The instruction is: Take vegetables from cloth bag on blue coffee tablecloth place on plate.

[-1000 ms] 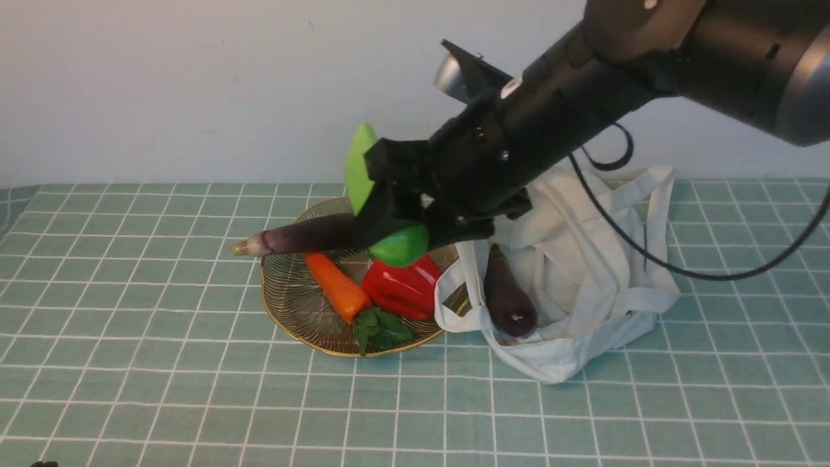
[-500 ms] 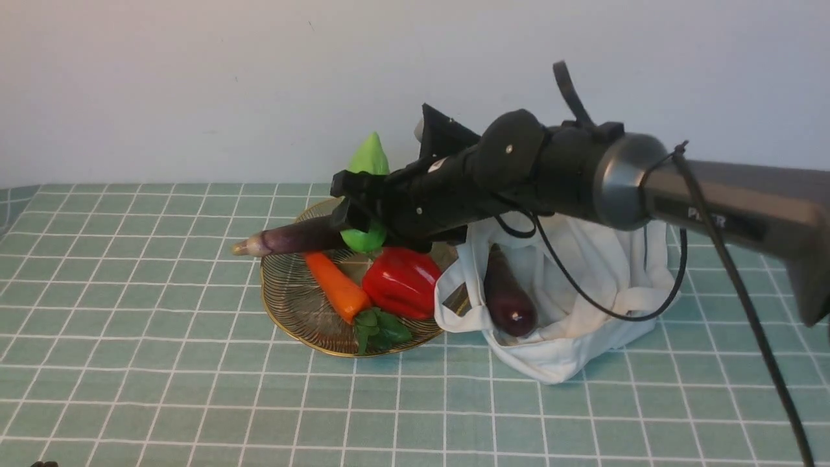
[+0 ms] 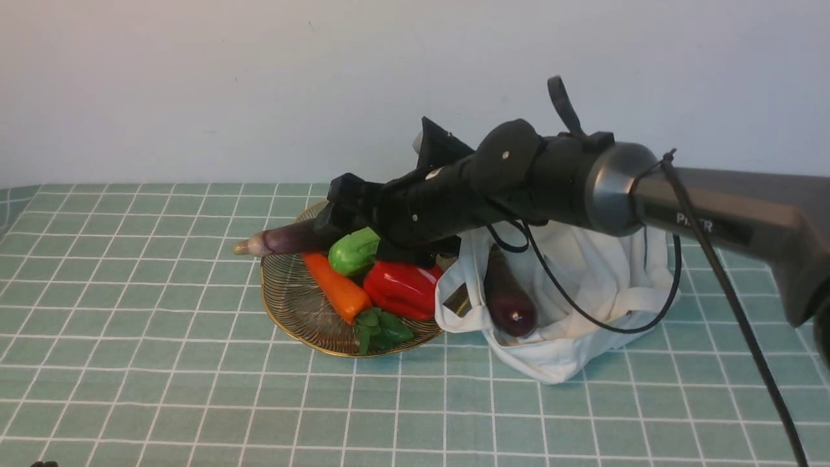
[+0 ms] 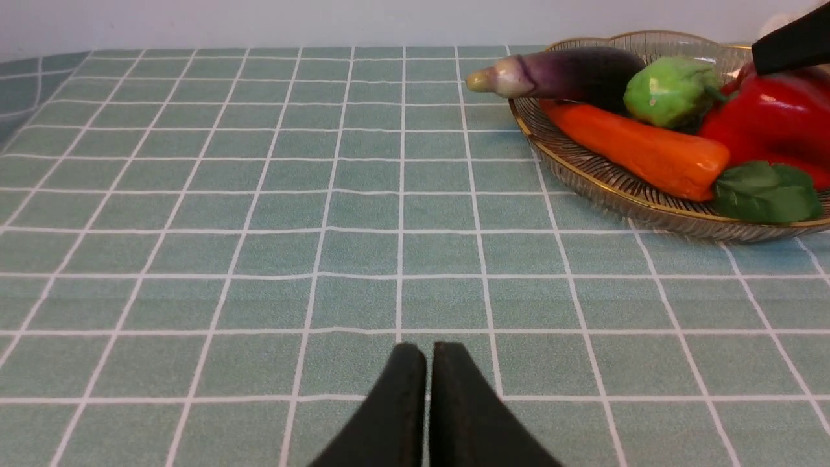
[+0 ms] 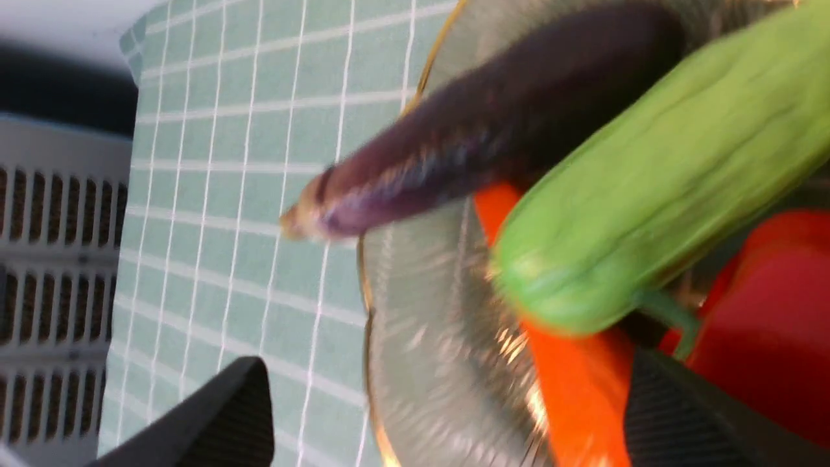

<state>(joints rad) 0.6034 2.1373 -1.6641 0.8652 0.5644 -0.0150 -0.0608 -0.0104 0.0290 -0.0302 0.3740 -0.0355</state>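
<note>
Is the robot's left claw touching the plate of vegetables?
Apart. The left wrist view shows bare tablecloth between the left gripper and the plate.

Plain white wall [image 3: 194, 78] in bg.

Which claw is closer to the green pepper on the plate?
Right. The right claw is open just above the green pepper. The left claw is shut, low over the tablecloth, well away from the plate.

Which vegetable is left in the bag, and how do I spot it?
Find the white bag right of the plate. In its open mouth lies an eggplant. Unlike the plate's pale-tipped eggplant, it is near-black, glossy and off the plate.
</note>
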